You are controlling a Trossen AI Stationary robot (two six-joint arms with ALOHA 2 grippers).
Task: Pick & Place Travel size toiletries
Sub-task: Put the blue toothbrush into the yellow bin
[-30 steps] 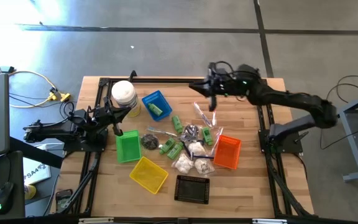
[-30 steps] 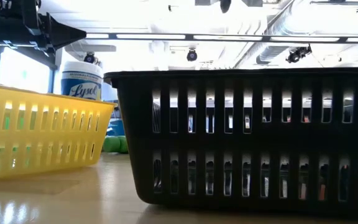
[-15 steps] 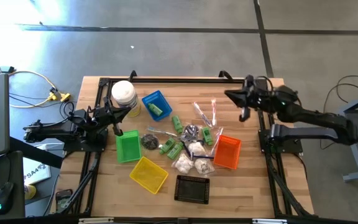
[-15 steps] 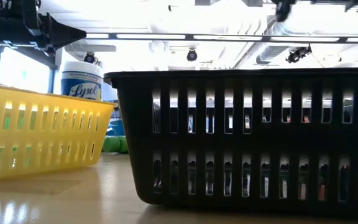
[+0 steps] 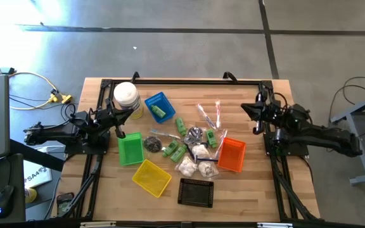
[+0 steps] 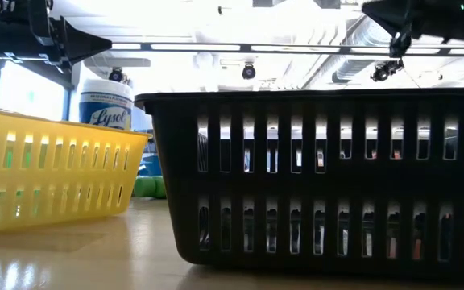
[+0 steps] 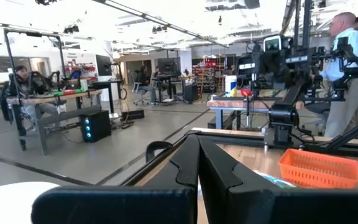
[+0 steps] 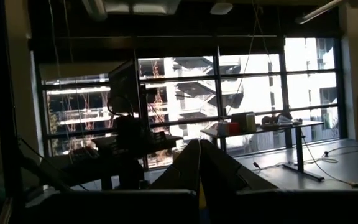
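Evidently only the left arm is parked: the left gripper [image 5: 120, 132] by the green basket [image 5: 130, 149], the right gripper [image 5: 256, 118] still drawing back to the right edge, both clenched and empty. The toiletries [image 5: 192, 144] lie scattered mid-table between the baskets, unsorted.

Grey concrete floor [image 5: 170, 38], large windows [image 8: 185, 106], possibly workshop benches [image 7: 61, 96]
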